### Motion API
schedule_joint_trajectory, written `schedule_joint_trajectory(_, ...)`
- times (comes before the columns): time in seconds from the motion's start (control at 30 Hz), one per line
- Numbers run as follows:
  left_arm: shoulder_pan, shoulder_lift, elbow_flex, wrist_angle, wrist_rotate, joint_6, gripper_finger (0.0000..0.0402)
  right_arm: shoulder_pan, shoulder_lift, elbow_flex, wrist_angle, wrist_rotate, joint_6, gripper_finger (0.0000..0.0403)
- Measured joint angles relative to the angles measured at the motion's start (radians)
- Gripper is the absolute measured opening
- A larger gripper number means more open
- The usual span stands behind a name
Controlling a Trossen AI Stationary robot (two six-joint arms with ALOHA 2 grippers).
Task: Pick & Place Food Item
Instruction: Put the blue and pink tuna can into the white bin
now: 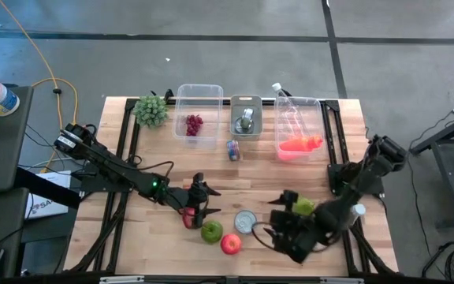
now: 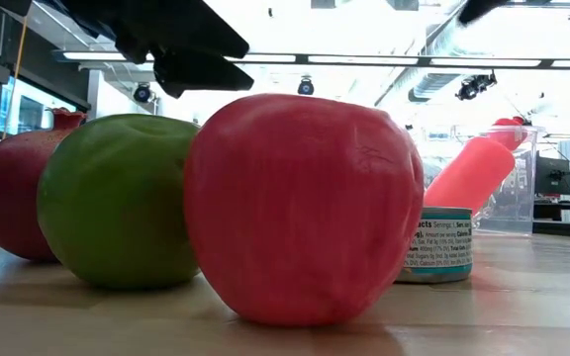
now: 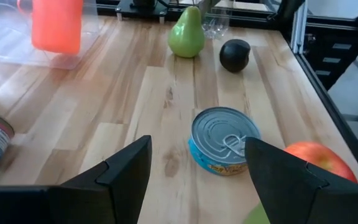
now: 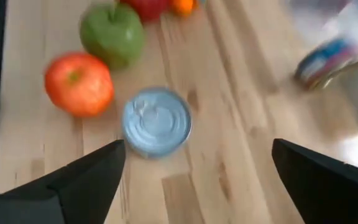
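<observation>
Two arms near a flat tin can (image 1: 245, 222) lying lid-up on the table (image 1: 321, 170), right gripper (image 1: 278, 229) nearer, jaws wide apart, empty; left gripper (image 1: 195, 207) half-open over the pomegranate (image 1: 188, 218).

Both arms are dark, near-black, built of slim jointed links with bulkier housings at the joints. The left arm (image 1: 109, 166) carries a small green light near its wrist and thin black cables looping beside the forearm. The right arm (image 1: 361, 185) has a chunky, rounded shoulder housing. The left pincer (image 3: 197, 171) ends in two broad, wedge-shaped matte black fingers with angular facets; the right pincer (image 4: 197, 177) shows the same flat black wedges.
</observation>
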Motion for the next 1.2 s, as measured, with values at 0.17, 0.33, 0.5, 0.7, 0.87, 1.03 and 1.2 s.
schedule_joint_trajectory(0.17,-0.010,0.000,0.000,0.000,0.000,-0.006,0.0247,-0.054,0.000,-0.071,0.003,-0.092,0.062,0.0387)
schedule_joint_trajectory(0.33,-0.011,0.000,0.000,0.008,0.000,-0.008,0.0247,-0.043,0.001,-0.148,0.020,-0.035,0.134,0.0381)
schedule_joint_trajectory(0.5,-0.004,0.000,0.000,0.008,0.000,0.060,0.0247,-0.038,0.001,-0.227,0.037,0.214,0.294,0.0381)
schedule_joint_trajectory(0.7,0.009,0.000,0.000,0.005,0.000,0.072,0.0247,-0.086,0.001,-0.272,0.060,0.243,0.310,0.0381)
schedule_joint_trajectory(0.87,0.008,0.000,0.000,0.000,0.000,0.035,0.0247,-0.104,0.001,-0.286,0.094,0.223,0.306,0.0384)
schedule_joint_trajectory(1.03,0.008,0.000,0.000,0.000,0.000,0.006,0.0247,-0.107,0.001,-0.285,0.137,0.232,0.256,0.0396)
schedule_joint_trajectory(1.2,0.007,0.000,0.000,0.000,0.000,-0.005,0.0247,-0.107,0.001,-0.285,0.212,0.240,0.221,0.0397)
